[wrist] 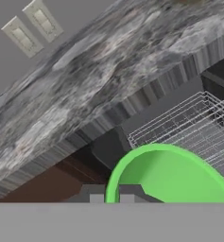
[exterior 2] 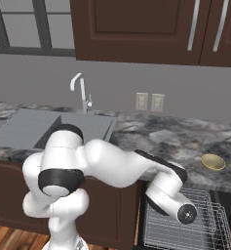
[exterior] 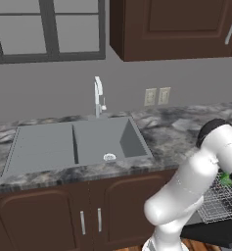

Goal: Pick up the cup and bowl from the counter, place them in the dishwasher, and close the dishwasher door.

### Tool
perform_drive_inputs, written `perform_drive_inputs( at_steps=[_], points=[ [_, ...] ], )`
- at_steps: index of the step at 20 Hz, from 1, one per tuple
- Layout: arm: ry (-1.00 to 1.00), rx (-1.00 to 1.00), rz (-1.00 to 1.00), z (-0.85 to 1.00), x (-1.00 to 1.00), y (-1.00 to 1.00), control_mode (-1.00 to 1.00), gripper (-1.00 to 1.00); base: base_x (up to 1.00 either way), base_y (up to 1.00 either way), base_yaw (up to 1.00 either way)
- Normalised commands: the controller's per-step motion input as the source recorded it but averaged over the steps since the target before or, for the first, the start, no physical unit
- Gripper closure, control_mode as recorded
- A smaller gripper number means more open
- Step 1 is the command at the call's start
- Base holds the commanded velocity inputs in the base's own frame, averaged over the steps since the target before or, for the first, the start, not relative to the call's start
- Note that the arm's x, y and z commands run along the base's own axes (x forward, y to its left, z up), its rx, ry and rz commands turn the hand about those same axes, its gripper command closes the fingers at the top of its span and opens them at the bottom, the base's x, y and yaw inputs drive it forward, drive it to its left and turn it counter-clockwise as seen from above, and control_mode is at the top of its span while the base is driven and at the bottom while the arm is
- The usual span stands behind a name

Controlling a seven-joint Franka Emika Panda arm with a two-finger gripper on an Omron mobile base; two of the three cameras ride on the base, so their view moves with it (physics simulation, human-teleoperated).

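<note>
My gripper (wrist: pixel 112 197) is shut on the rim of the bright green cup (wrist: pixel 172 177), which hangs just above the grey wire rack (wrist: pixel 193 123) of the dishwasher. From the left base view a sliver of the cup (exterior: pixel 226 180) shows behind my forearm, over the rack (exterior: pixel 219 202). The dishwasher door (exterior: pixel 210 232) lies open as a flat dark panel under the rack. The tan bowl (exterior 2: pixel 213 161) sits on the marbled counter (exterior 2: pixel 170 136) to the right, above the rack (exterior 2: pixel 185 229). My wrist (exterior 2: pixel 178 207) hangs low over that rack.
A grey double sink (exterior: pixel 78 142) with a chrome faucet (exterior: pixel 98 95) is set in the counter to the left. Two wall outlets (exterior 2: pixel 149 101) sit behind the counter. Brown cabinet doors (exterior: pixel 88 215) stand below, upper cabinets (exterior 2: pixel 136 29) above.
</note>
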Motion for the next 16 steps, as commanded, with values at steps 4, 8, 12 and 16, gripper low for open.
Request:
perform_drive_inputs(
  at_steps=[4,8,12,16],
  points=[
    [0.0,0.14,-0.01,-0.43,-0.26,-0.04,-1.0,1.0,0.0,0.0,0.0],
    [0.0,0.0,-0.02,-0.39,-0.06,-0.2,-1.0,1.0,0.0,0.0,0.0],
    [0.0,0.0,-0.04,-0.29,0.0,-0.15,-1.0,1.0,0.0,0.0,0.0],
    [0.0,0.0,-0.04,-0.26,0.17,-0.15,-1.0,1.0,0.0,0.0,0.0]
  ],
)
